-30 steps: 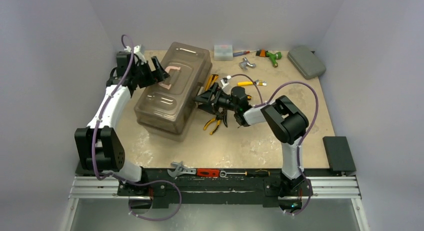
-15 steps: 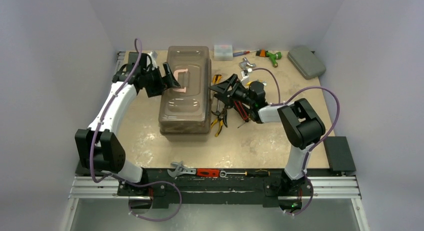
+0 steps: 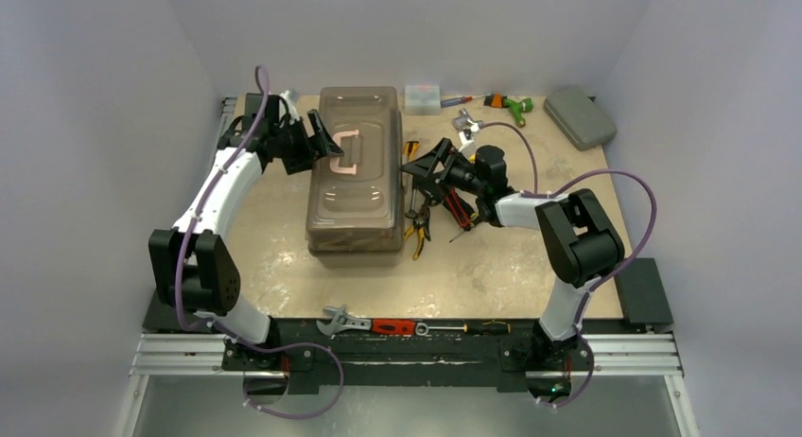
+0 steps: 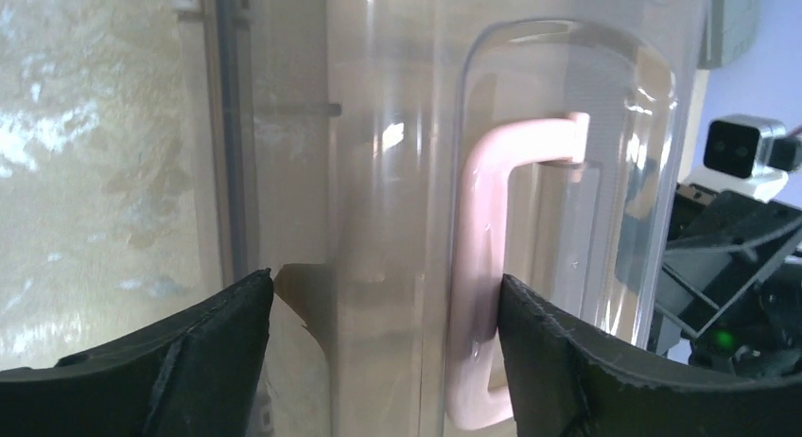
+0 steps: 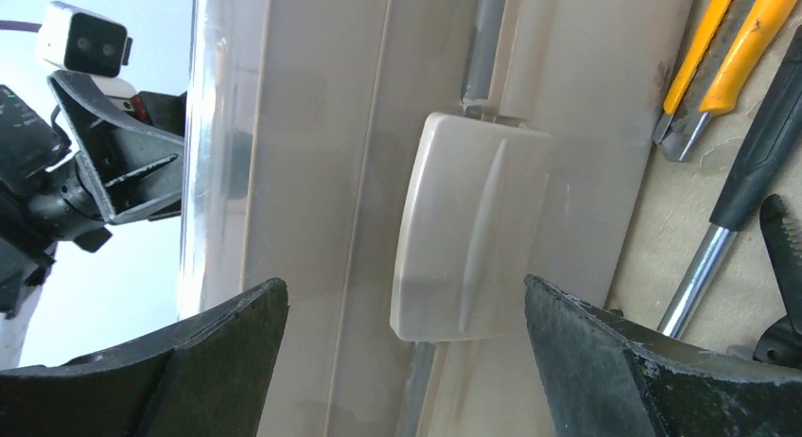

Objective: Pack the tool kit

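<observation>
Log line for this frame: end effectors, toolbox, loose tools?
left end effector: open, left of toolbox | right end effector: open, facing latch | lid: shut | pliers: on table, right of toolbox

We list two arms of one make: left arm (image 3: 222, 186) and right arm (image 3: 515, 210), each with white shells on the long links and bulky black housings at the joints; a purple cable (image 3: 258, 87) runs loose outside each arm; left gripper (image 3: 324, 142) and right gripper (image 3: 423, 165) are black angular frames; fingers (image 4: 170, 361) are matte black, faintly grained, with rounded edges; each wrist bears a small pale-grey camera (image 4: 747, 146) with two dark lenses; a green light (image 4: 723, 340) glows on the right wrist.
</observation>
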`<state>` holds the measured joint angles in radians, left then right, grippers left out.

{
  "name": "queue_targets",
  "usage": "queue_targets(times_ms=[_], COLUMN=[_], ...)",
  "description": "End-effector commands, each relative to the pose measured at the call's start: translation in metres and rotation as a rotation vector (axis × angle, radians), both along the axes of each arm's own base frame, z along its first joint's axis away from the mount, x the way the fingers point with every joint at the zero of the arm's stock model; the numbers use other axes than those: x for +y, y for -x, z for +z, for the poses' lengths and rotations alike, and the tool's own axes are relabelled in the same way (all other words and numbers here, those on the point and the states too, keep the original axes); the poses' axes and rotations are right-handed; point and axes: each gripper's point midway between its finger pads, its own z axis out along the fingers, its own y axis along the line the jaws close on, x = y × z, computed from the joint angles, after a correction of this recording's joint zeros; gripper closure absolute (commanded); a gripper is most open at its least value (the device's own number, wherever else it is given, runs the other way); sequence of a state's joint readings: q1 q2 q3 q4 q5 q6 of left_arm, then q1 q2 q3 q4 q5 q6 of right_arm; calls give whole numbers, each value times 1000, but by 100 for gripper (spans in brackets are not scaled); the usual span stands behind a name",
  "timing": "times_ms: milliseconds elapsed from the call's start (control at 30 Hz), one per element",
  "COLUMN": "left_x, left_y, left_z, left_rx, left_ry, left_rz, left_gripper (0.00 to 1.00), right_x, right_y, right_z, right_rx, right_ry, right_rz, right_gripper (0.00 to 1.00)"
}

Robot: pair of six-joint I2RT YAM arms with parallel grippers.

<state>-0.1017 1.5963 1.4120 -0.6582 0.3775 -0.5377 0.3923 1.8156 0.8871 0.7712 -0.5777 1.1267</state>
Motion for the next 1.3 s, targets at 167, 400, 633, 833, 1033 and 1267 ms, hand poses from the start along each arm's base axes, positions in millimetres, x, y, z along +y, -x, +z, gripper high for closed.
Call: queue_targets(times_ms=[167,400,633,833,1033,1267], left_x=[10,26,37,42,47,51], left_y=[38,44,39,32,27,28], left_z=[-79,-89,-105,-114,-119,-120], left_rx=[225,241,283,298,299,303], left_ry=[167,246,278,272,272,239], left_rz=[9,60,41,49,64,75], left_gripper=[50,52,56,57,60,60], right_x=[13,32,48,61,68,75], right_y=[-8,-4,-6,-4,6,10], right_z=[13,23,63,82,94,100], right_rx=[-27,-37,-70,-61,-91,-86], right_ry=[-86,-128,-280,-377,-418,-532], right_rz=[112,163,289,374,428,500], right_gripper=[8,9,9,11,11,12])
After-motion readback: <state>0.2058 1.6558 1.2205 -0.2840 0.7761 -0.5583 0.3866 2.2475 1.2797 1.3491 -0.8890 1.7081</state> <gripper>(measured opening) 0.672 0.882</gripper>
